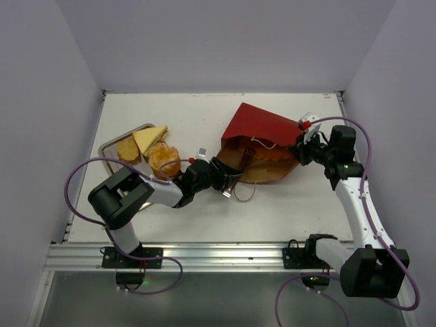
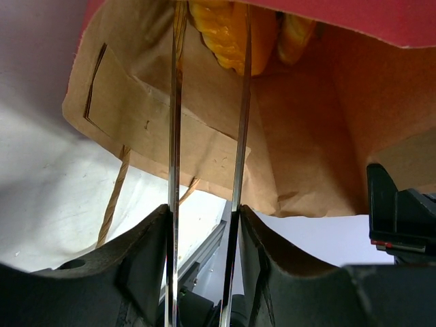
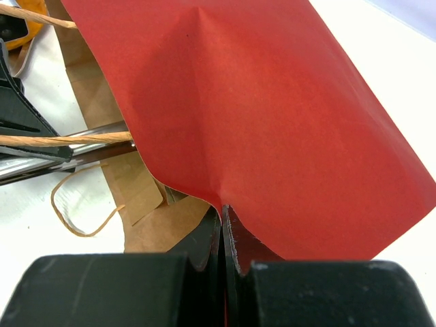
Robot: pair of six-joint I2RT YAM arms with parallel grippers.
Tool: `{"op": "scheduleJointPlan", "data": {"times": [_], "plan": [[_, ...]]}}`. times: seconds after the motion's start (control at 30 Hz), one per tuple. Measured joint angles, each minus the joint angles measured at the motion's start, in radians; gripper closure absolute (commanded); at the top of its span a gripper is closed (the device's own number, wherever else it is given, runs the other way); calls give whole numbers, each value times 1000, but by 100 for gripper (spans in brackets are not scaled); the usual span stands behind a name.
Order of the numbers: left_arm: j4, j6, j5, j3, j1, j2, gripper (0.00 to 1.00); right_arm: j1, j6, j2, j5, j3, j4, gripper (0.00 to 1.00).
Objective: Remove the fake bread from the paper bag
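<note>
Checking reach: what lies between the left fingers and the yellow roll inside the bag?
Only the tongs: their two metal arms run from the left fingers over the bag lining toward the roll, in the left wrist view.

Bright, even light, soft shadows; close up the paper bag (image 2: pixel 306 136) blurs slightly.
</note>
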Motion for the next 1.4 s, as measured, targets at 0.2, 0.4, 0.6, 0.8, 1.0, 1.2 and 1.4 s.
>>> {"op": "scheduleJointPlan", "data": {"times": [0.2,0.4,0.6,0.8,1.0,1.2,1.4], "plan": [[-9,-8,0,2,0,0,53,0,0,0,0,0,2,98],[-45,-17,-3,2,0,-37,53,0,5,0,-1,0,3,98],[-49,-22,-5,2,0,-98,53,0,7,0,-1,0,5,98],[-62,-43,-7,2,0,-98,53,0,7,0,-1,0,5,98],[-72,-60,-10,2,0,-93,53,0,7,0,-1,0,5,98],[-91,-60,-10,2,0,-72,52,0,7,-1,-1,0,5,98],[-108,-58,-9,8,0,-44,52,0,7,-2,-2,0,5,98]]}}
